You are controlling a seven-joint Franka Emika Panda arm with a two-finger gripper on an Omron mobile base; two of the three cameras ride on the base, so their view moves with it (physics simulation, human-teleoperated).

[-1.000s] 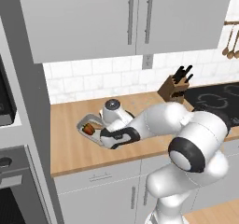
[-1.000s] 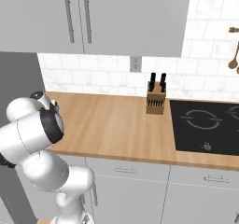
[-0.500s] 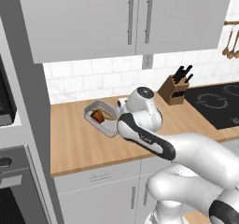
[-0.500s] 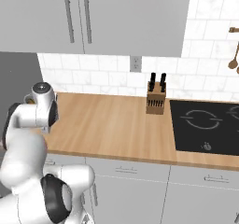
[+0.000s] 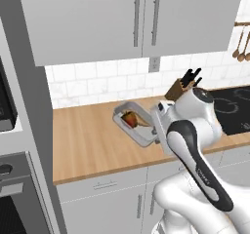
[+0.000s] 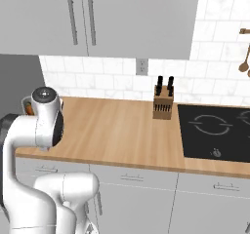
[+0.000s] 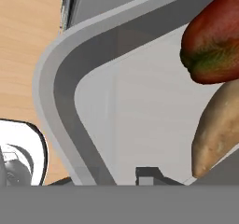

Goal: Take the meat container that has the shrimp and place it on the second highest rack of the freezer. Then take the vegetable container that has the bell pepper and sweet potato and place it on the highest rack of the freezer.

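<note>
- The vegetable container, a grey tray, hangs tilted above the wooden surface, in front of the white tiled wall
- The tool is pinching the tray's near rim; one dark fingertip lies inside the wall
- The bell pepper and sweet potato lie touching in the tray
- A knife block stands beside the black cooktop
</note>
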